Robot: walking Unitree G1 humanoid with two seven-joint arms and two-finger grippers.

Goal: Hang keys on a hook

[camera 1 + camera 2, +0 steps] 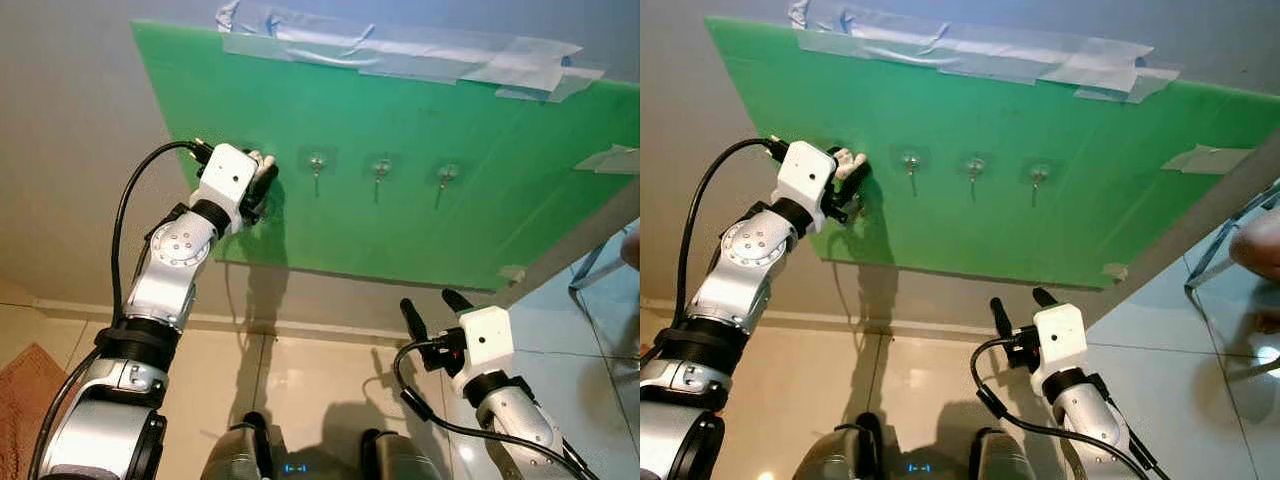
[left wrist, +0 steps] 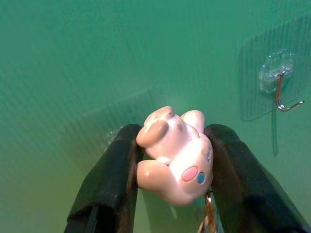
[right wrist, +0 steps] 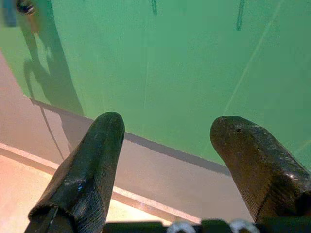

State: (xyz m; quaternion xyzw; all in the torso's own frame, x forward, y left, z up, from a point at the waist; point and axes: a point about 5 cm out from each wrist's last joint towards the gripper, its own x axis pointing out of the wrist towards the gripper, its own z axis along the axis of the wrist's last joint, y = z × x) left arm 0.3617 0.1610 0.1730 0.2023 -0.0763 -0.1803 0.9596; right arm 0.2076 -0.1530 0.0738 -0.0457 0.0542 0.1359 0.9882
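Observation:
A green board (image 1: 400, 220) is taped to the wall and carries clear adhesive hooks in a row. My left gripper (image 1: 262, 178) is raised against the board at its leftmost hook pad, shut on a pale pink figurine keychain (image 2: 176, 156). A bit of key ring (image 2: 208, 218) hangs below the figurine. The neighbouring hook (image 2: 282, 87) is bare, as are the two hooks (image 1: 380, 172) (image 1: 446, 178) further right. My right gripper (image 1: 432, 308) is held low, below the board, open with nothing between its fingers (image 3: 92, 170).
Strips of tape (image 1: 400, 50) hold the board's top edge to the grey wall. Beige floor tiles (image 1: 300, 380) lie below, with a brown mat (image 1: 25, 400) at the left. A person's hand (image 1: 1258, 245) shows at the right edge beside a metal frame (image 1: 595, 265).

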